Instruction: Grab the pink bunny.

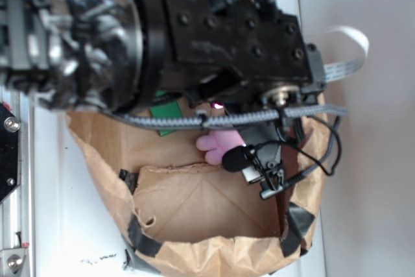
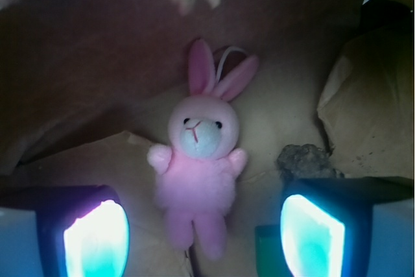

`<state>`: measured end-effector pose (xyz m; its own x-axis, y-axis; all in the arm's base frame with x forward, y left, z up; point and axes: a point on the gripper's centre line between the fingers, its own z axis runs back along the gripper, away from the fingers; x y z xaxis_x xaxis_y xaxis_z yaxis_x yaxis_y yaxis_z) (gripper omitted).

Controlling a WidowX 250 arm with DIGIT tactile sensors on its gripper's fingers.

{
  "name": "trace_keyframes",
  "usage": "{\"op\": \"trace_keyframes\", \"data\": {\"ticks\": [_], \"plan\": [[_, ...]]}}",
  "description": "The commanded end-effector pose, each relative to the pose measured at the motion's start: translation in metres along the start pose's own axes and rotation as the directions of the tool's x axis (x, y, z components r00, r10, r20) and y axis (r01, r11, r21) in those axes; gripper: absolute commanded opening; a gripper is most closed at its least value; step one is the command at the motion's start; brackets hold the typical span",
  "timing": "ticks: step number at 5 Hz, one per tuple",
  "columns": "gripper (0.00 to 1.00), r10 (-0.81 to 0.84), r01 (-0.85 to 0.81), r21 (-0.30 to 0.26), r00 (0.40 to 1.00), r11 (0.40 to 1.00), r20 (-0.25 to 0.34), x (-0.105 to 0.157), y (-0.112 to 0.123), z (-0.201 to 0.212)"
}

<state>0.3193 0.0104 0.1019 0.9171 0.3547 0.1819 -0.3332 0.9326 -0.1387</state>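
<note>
Pink bunny (image 2: 198, 173) lies flat on its back on the paper floor of a brown paper bag (image 1: 194, 205), ears pointing away from the wrist camera, hang loop showing between them. Exterior view only catches its pink feet poking out under the arm.

Pincer (image 2: 204, 231) is open: both glowing fingers (image 2: 97, 238) sit either side of the bunny's legs, apart from it, no contact visible. So approach and alignment look done; final descent, closing and lifting are left. My read: roughly halfway, nothing grabbed yet.

Bag contents, as far as I can see:
- bunny, roughly centre, between the fingers
- brown rock (image 2: 305, 160) just beside the bunny, close to the other finger
- something green (image 1: 170, 116), half hidden under the arm in the exterior view; can't tell what it is

Bag rim is crumpled and patched with black tape (image 1: 146, 238). Bag sits on a white worktop (image 1: 65, 192).

Risk guess: the finger nearer the rock could catch it on closing.
</note>
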Motion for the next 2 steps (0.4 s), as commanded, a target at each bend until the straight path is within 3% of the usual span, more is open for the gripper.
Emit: {"op": "trace_keyframes", "data": {"ticks": [1,2], "plan": [[1.00,-0.016,0.018,-0.019,0.998,1.000,0.068,0.010,-0.005,0.019],[1.00,-0.041,0.042,-0.003,0.994,0.999,0.101,0.003,0.000,0.004]]}}
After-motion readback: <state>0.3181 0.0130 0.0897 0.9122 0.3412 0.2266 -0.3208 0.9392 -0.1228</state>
